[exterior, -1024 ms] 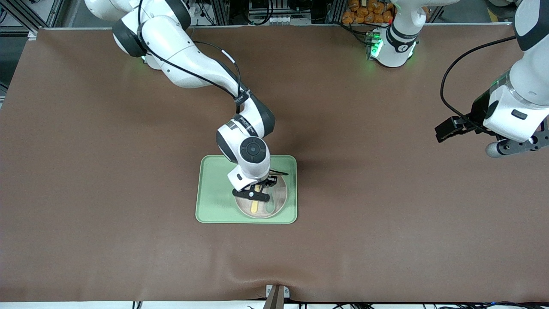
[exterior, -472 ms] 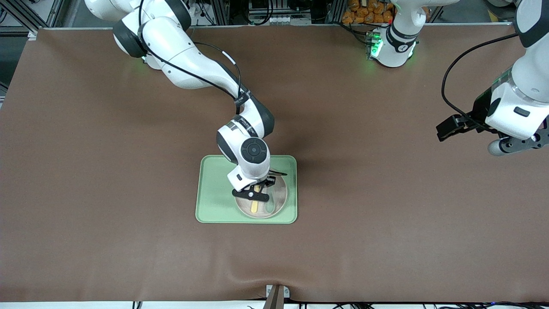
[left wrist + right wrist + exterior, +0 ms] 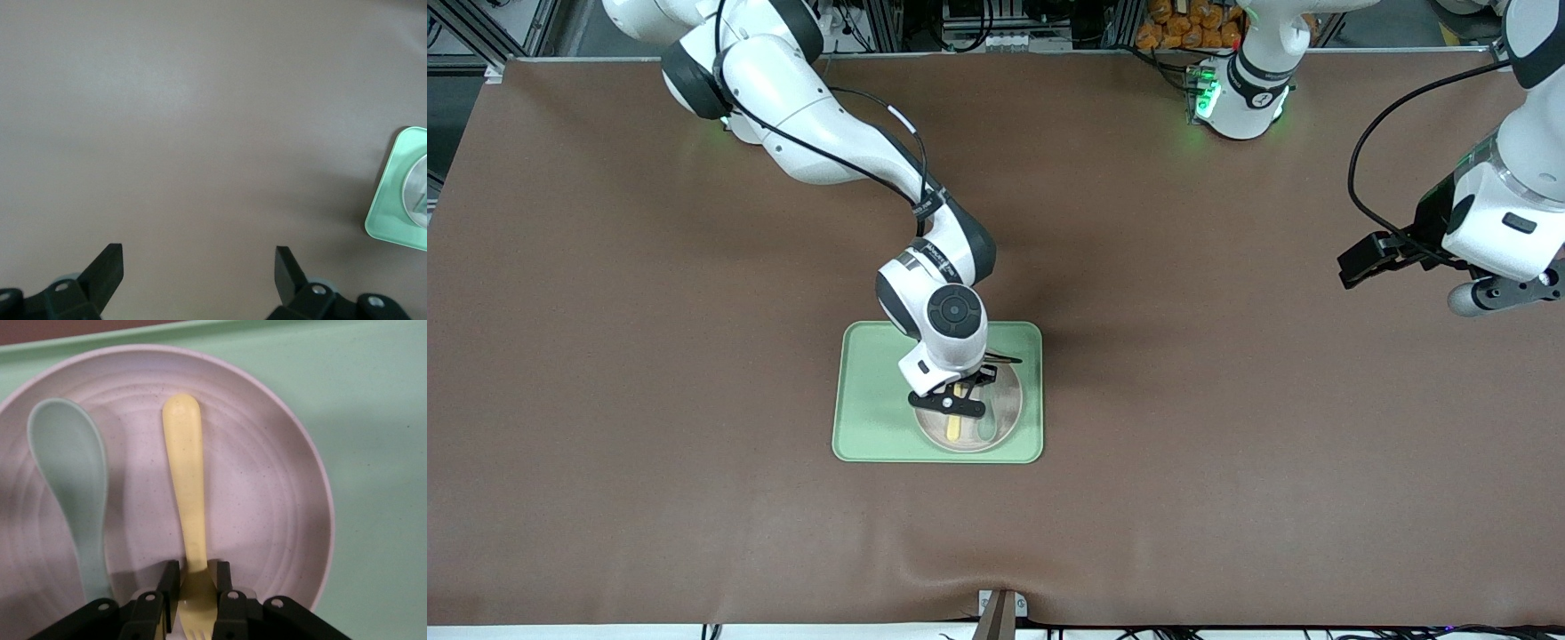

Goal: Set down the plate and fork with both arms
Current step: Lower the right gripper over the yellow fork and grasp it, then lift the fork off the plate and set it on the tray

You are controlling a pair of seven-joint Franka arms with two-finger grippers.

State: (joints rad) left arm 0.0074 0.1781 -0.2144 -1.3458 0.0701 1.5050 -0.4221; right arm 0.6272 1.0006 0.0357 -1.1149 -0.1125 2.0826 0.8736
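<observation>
Fork (image 3: 185,513) on plate (image 3: 280,487), neck pinched in closed right pincer (image 3: 193,587); left pincer (image 3: 199,273) agape, empty.

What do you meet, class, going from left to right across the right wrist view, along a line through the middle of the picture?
plate → spoon → fork → tray

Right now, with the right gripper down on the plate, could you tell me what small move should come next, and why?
Probably a short straight lift: the right gripper is shut on the fork, which lies on the plate beside the spoon.
</observation>
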